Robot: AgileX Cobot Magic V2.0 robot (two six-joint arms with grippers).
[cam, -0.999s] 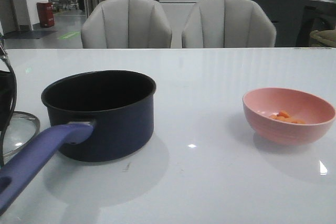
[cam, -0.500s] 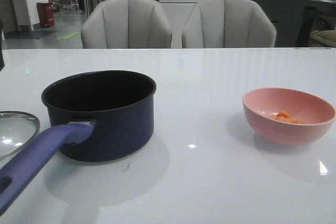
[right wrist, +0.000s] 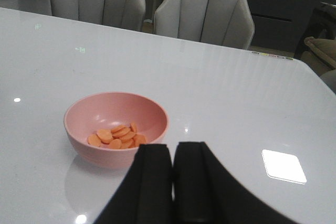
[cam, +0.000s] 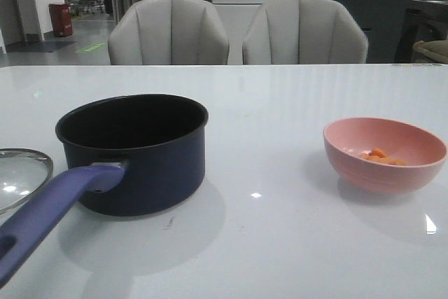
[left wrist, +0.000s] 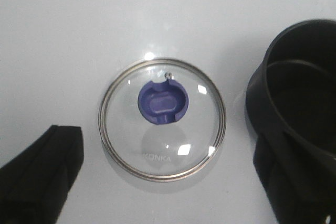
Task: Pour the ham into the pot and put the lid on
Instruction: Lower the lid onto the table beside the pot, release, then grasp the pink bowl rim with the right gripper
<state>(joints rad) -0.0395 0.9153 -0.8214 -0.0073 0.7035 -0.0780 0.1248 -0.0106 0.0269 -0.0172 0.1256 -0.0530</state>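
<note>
My right gripper (right wrist: pixel 172 153) is pinched tight on nothing; my left (left wrist: pixel 168 182) is spread wide. The ham (right wrist: pixel 116 137) sits mid-left, loose and light, so I'd grab its smooth pink bowl (right wrist: pixel 79 111) by the rim.
</note>
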